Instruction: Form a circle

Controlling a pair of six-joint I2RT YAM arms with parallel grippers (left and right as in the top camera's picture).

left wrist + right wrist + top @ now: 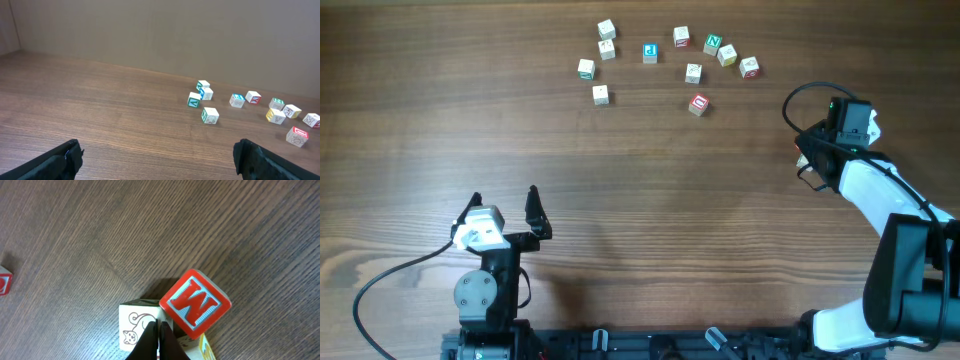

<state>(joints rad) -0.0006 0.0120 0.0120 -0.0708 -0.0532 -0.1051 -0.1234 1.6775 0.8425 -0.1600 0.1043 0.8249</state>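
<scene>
Several small letter blocks (650, 53) lie scattered in a loose arc at the far side of the table; a red one (698, 104) sits nearest. The left wrist view shows them far off to the right (210, 115). My left gripper (505, 207) stands open at the near left, with nothing between its fingers (162, 167). My right gripper (157, 335) is shut, its tips over the seam between a white cat block (131, 325) and a red letter block (196, 304), with a yellow-edged block (202, 349) beside them. In the overhead view the right gripper (807, 155) hides these three.
Another red block (4, 282) shows at the left edge of the right wrist view. The right arm (880, 200) reaches in from the right side. Bare wood table (640, 200) lies between the two arms.
</scene>
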